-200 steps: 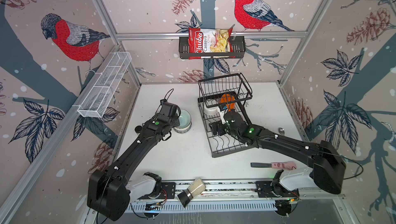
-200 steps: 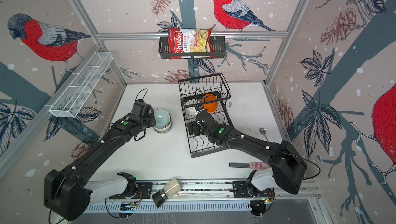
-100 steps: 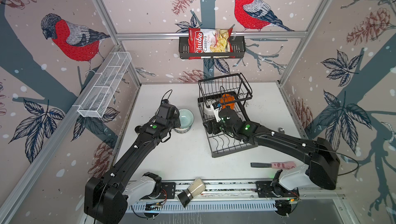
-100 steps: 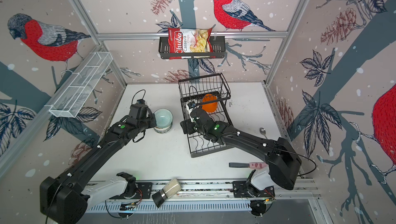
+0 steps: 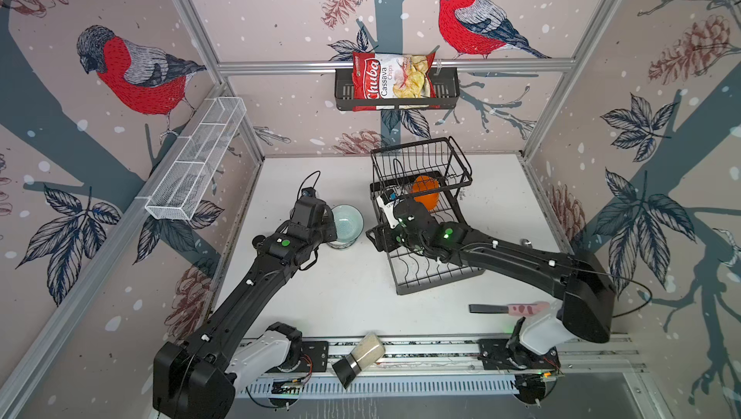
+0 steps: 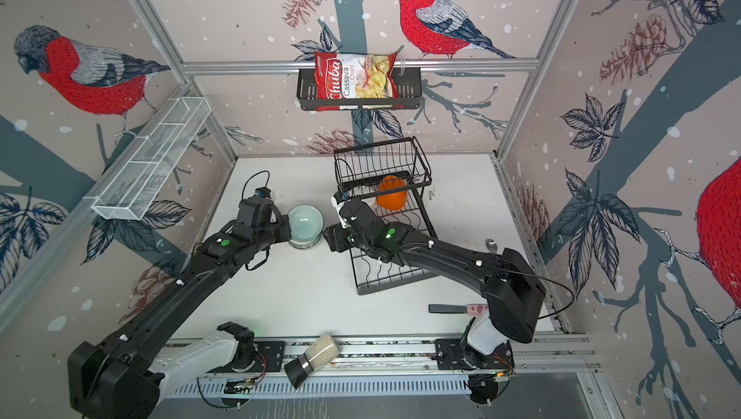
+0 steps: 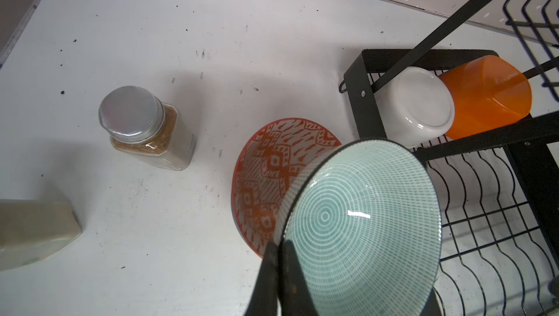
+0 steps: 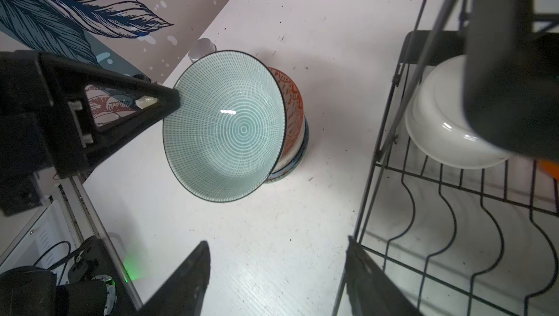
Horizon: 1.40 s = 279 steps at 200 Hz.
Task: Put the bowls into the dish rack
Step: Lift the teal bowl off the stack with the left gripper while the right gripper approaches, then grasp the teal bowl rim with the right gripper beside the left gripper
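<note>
Left of dish rack (image 7: pixel 363 108), over tabletop (image 7: pixel 211 27): teal bowl (image 7: pixel 360 226) tilted above orange-red patterned bowl (image 7: pixel 266 172) on top of stack; cannot tell if clear of it. Left jaws pinched tight on teal rim. Right jaws wide apart, empty, beside rack edge. White bowl (image 7: pixel 417 105) and orange bowl (image 7: pixel 490 96) already in rack, at back. Step in hand, likely: bring teal bowl to rack. Next move needs: bring right jaws to teal bowl, close them, then open left jaws.

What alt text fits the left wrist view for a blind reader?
The left claw pinches the rim of a tilted teal bowl above an orange-red patterned bowl. A white bowl and an orange bowl lie in the black dish rack; a spice jar stands apart.
</note>
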Motion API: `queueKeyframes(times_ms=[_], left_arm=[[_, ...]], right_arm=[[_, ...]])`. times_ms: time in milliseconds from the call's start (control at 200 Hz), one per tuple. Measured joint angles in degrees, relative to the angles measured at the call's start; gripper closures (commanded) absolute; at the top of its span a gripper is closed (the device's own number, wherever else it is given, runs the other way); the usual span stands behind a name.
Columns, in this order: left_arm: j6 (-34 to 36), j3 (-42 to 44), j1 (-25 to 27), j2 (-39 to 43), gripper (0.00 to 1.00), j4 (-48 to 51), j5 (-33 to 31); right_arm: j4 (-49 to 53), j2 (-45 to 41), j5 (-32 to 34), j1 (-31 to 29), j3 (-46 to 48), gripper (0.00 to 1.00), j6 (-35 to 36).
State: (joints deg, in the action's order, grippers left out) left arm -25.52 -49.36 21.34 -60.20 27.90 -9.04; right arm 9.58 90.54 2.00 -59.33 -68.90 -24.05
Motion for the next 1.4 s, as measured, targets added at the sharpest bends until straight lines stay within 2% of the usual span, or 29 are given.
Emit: queueKeyframes(times_ms=[170, 425, 785, 1396], left_arm=[[0.4, 0.9, 0.0, 0.7, 1.00, -0.2, 0.0], [0.5, 1.3, 0.0, 1.4, 1.00, -0.2, 0.0], [0.9, 1.4, 0.0, 1.6, 1.00, -0.2, -0.1], [1.1, 1.3, 0.0, 2.0, 1.00, -0.2, -0.1]], right_arm=[[1.3, 4.0, 1.0, -1.8, -4.2, 0.35, -0.3], [2.6, 9.1, 3.3, -2.5, -8.5, 0.36, -1.7], [3.3, 13.7, 6.8, -2.4, -13.1, 0.50, -2.8], [3.7, 17.6, 5.6, -0.5, -15.9, 0.61, -3.3]])
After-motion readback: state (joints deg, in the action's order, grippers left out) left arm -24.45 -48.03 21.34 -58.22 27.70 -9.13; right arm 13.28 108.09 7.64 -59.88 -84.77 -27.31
